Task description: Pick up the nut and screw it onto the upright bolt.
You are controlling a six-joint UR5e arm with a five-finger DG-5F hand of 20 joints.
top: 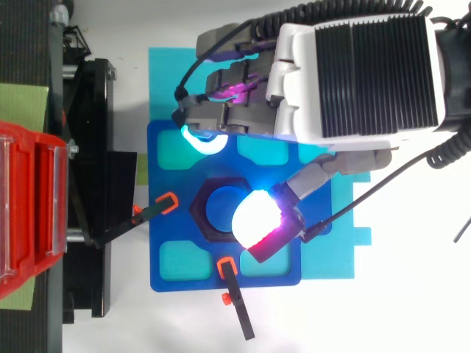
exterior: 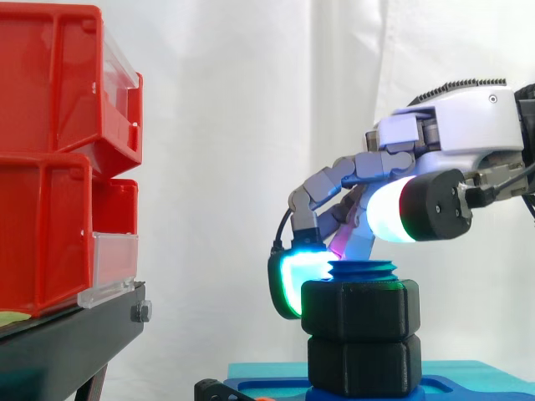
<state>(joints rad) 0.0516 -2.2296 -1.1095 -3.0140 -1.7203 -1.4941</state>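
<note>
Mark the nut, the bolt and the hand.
nut [exterior: 359, 309], side view, front face of the upper black hexagon.
bolt [exterior: 364, 269], side view, blue threaded top above the nut.
hand [top: 353, 73], top view, ribbed black back cover.

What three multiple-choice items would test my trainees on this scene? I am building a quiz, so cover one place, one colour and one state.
1. Where does the nut sit?
A. in a red bin
B. on the bolt, above the blue base
C. on the black stand

2. What colour is the bolt?
A. silver
B. red
C. blue

3. How does the bolt stand?
A. upright, with threads showing above the nut
B. lying flat on the base
C. tilted over against a bin

Answers:
1. B: in the top view the nut rings the bolt at the middle of the blue base.
2. C: its threaded top is blue in both views.
3. A: in the side view it rises straight, with thread turns clear above the nut.
</note>
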